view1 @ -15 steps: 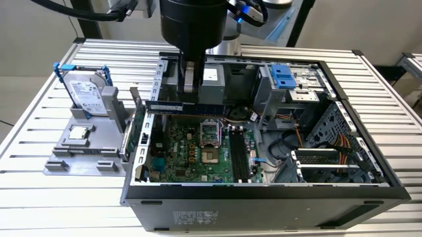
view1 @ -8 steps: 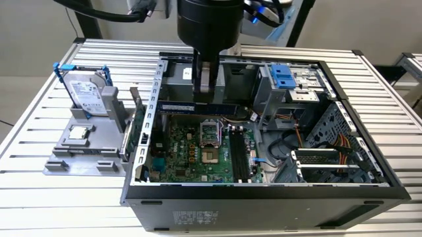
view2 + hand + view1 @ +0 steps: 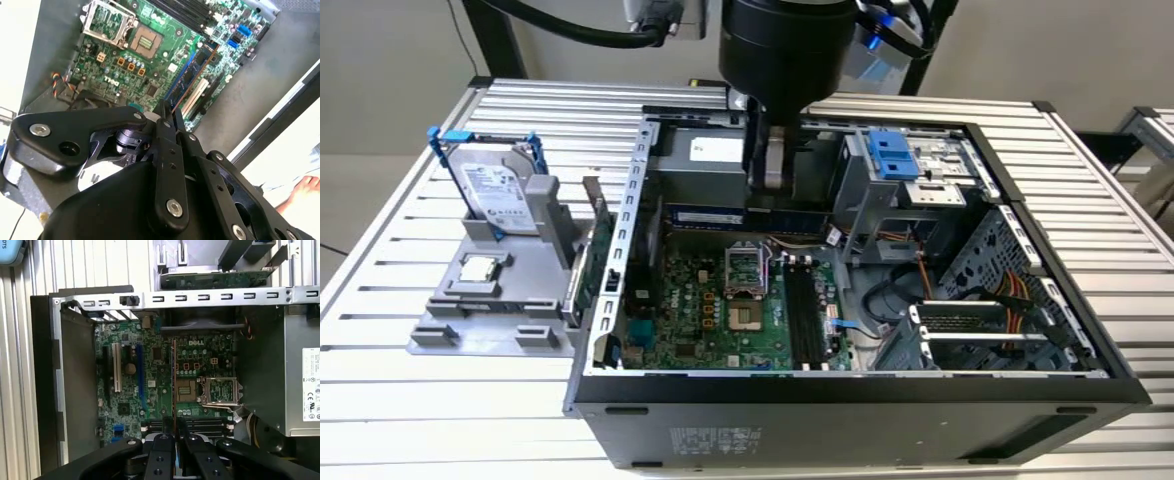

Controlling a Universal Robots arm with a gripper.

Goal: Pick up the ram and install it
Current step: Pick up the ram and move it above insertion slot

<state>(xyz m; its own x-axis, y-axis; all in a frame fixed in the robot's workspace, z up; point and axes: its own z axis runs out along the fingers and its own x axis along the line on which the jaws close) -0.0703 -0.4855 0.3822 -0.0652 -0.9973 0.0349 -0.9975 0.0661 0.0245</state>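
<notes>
Gripper [image 3: 774,188]: hangs from the arm over the far end of the open case [image 3: 854,395], its fingers clamped on the ram [image 3: 714,214]
Grip: the hold is at about mid-length, with the stick standing on edge
Wrist views: in both, the ram [image 3: 192,75] [image 3: 174,385] is a thin strip running out from between the fingertips of the gripper [image 3: 169,111] [image 3: 175,432], bluish with a brown edge
Height: the ram is above the motherboard [image 3: 687,310] and apart from it; how far above, I cannot tell
Ram long axis: runs from the exterior view's left to its right, along the far edge of the board just beside the power supply [image 3: 700,150]
Memory slots [image 3: 801,310]: long and black, running from the far side toward the near wall of the case
Key relation: the ram appears to lie across the slots, not along them, roughly a quarter turn off; in the first wrist view its edge meets the slots [image 3: 195,426] at about a right angle
Direction: the slots lie toward the near side from the gripper and slightly to the exterior view's right, just beside the CPU socket [image 3: 744,315]
Task state: the pick-up looks done; the ram is not yet in a slot
Aside: the hard drive [image 3: 494,185] and the CPU chip [image 3: 480,268] sit close together on the exterior view's left
</notes>
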